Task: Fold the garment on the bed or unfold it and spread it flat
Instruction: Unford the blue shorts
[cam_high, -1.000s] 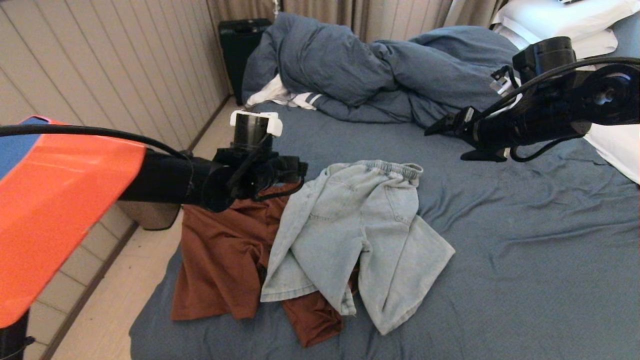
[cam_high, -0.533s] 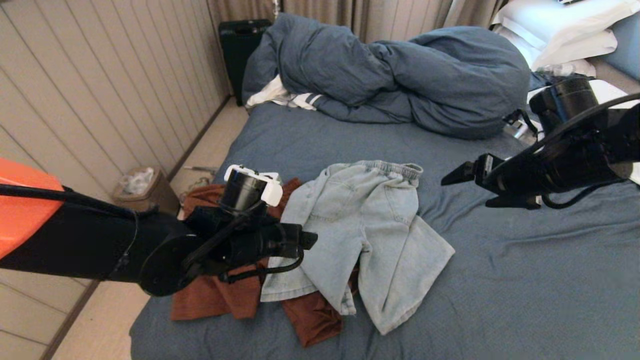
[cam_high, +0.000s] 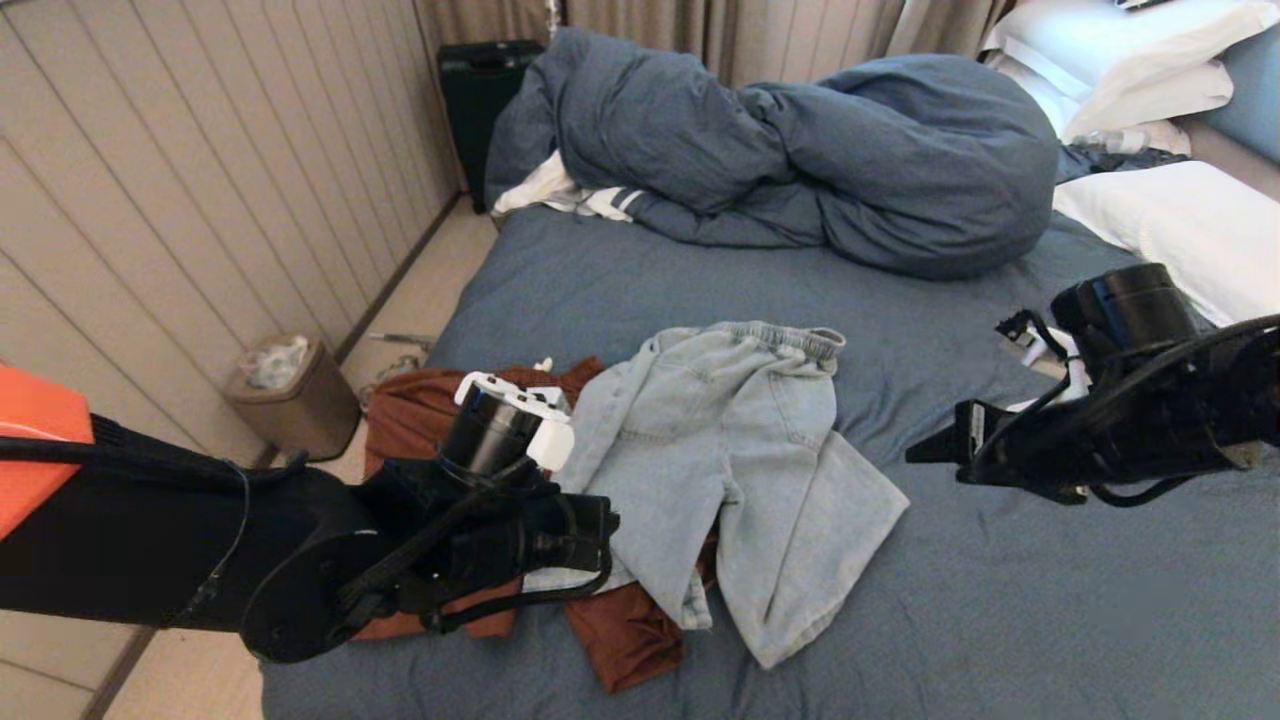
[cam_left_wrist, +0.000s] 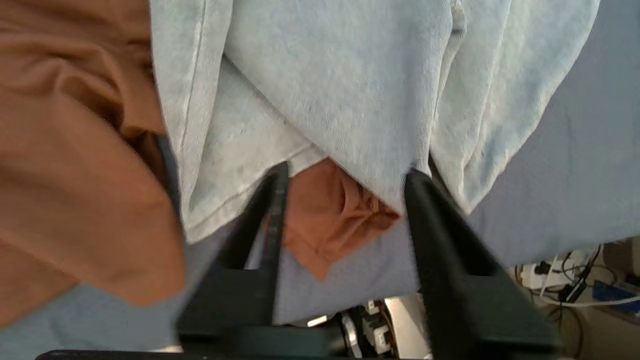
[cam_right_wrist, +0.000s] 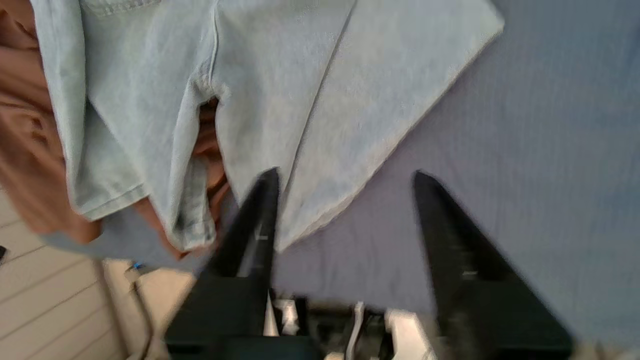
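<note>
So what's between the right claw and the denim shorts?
Only bare blue sheet between the right claw and the shorts, as the head view shows.

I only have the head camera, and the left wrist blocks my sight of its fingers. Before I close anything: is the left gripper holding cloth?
Observer: No. The left wrist view shows the left gripper open with nothing between its fingers, poised over the near hem of the pale denim shorts.
Operator: What lies under that hem?
Observer: A leg end of the brown pants pokes out from beneath the shorts onto the blue sheet.
Operator: And the right gripper?
Observer: The right gripper is also open and empty, over the slanted edge of the shorts' other leg where it meets the sheet.
</note>
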